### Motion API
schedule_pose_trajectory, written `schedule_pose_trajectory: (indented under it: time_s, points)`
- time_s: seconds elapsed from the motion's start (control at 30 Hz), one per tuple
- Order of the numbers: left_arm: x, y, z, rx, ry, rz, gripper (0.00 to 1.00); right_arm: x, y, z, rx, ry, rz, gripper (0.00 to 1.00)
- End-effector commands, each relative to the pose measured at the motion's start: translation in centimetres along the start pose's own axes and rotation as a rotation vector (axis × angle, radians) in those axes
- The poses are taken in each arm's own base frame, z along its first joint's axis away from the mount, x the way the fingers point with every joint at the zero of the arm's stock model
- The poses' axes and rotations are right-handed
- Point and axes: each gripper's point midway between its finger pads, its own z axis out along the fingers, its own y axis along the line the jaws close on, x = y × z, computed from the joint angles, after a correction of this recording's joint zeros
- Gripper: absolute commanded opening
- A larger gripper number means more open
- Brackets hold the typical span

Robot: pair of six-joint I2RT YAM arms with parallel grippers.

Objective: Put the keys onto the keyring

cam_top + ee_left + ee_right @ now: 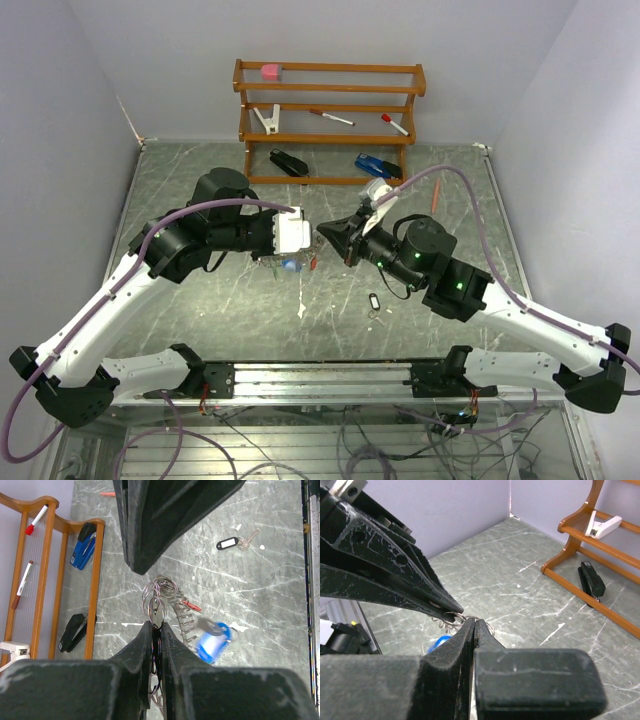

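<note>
My left gripper [156,626] is shut on the keyring [183,616], a thin silvery ring with a toothed rim, and holds it above the table. A blurred blue-tagged key [213,642] and a small red tag [192,605] hang from the ring. A cluster of small split rings [159,591] sticks out past the left fingertips. My right gripper [474,622] is shut, its tips right against those split rings [451,616]; whether it pinches one is unclear. From above, both grippers meet tip to tip [318,236]. A black-tagged key [375,300] lies loose on the table.
A wooden rack [330,95] stands at the back, holding red-capped pens [332,118], a white clip [267,118] and a pink block [271,71]. A black stapler [289,163] and a blue stapler [375,166] lie under it. A small white scrap [302,312] lies on the table.
</note>
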Motion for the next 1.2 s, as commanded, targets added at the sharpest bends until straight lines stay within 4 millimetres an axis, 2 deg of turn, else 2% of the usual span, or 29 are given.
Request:
schedule_pose_trajectory:
  time_s: [0.0,0.2,0.3,0.37,0.43,0.5,0.57,0.6,0.7,0.8,0.9,1.07,1.17]
  points:
    - [-1.6,1.0,-0.5,-0.037,-0.053,0.032,0.07,-1.9,-0.8,-0.6,0.043,-0.071,0.036,0.00]
    - [-1.8,1.0,-0.7,-0.038,-0.057,0.034,0.07,-0.9,-0.6,-0.3,0.036,-0.035,0.030,0.00]
    - [-1.2,1.5,-0.8,-0.072,-0.028,0.039,0.07,1.2,-0.8,-0.6,0.042,0.051,0.019,0.01]
    - [-0.4,1.9,-1.1,-0.101,0.005,0.044,0.07,3.1,-0.6,-1.2,0.026,0.101,0.014,0.09]
    - [1.7,2.9,-1.4,-0.184,0.079,0.024,0.07,5.6,-0.4,-1.9,0.006,0.157,0.021,0.23]
    - [4.2,3.9,-1.8,-0.268,0.156,-0.027,0.07,7.8,-0.1,-2.4,-0.009,0.218,0.043,0.30]
    - [6.4,4.6,-2.6,-0.347,0.214,-0.096,0.07,10.3,0.2,-2.8,-0.022,0.283,0.068,0.41]
    - [7.5,5.1,-3.1,-0.396,0.244,-0.130,0.07,11.4,0.5,-2.9,-0.036,0.313,0.084,0.42]
    - [11.2,6.3,-5.0,-0.516,0.353,-0.213,0.07,14.3,1.8,-2.7,-0.086,0.380,0.141,0.43]
    - [15.7,8.0,-7.9,-0.629,0.446,-0.323,0.07,17.0,3.7,-1.5,-0.163,0.460,0.196,0.41]
    - [19.0,9.2,-10.8,-0.699,0.492,-0.434,0.07,19.5,5.8,-0.4,-0.236,0.553,0.190,0.40]
    - [23.2,10.4,-14.8,-0.779,0.518,-0.577,0.07,21.9,9.4,1.1,-0.306,0.632,0.067,0.42]
    - [24.4,10.3,-16.3,-0.798,0.508,-0.624,0.07,23.1,11.4,1.5,-0.345,0.662,-0.028,0.42]
